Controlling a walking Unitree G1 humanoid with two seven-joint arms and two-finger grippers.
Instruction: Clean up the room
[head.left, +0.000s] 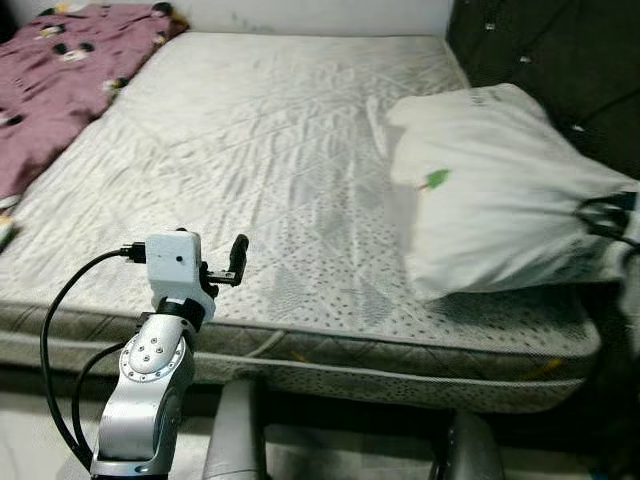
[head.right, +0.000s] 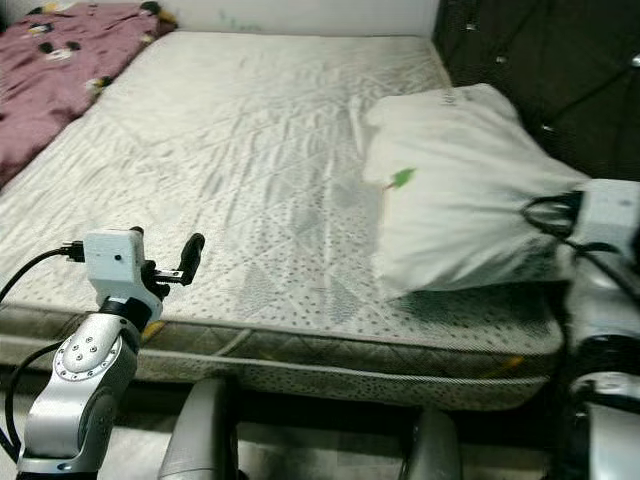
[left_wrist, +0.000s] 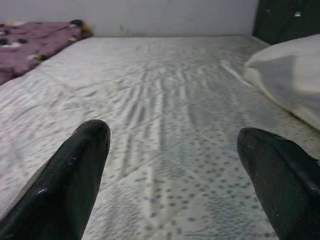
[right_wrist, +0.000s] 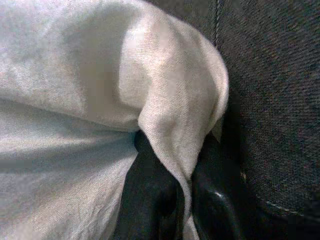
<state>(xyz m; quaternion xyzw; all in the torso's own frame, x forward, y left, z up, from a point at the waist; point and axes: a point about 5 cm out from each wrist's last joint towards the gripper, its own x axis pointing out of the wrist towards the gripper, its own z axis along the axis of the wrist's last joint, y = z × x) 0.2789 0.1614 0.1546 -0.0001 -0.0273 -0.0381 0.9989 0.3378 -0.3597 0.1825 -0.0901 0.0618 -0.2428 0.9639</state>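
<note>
The white pillow (head.left: 490, 190) lies on the right side of the bed (head.left: 250, 180), against the dark headboard (head.left: 560, 50). The right claw (right_wrist: 182, 192) is pressed together on a fold at the pillow's corner, pinching cloth between its fingers, a grip suited to dragging or lifting it into place. The left claw (left_wrist: 175, 170) hovers low over the near edge of the mattress with fingers spread wide, holding nothing, likely waiting to help. A purple blanket (head.left: 60, 80) sits bunched at the far left.
</note>
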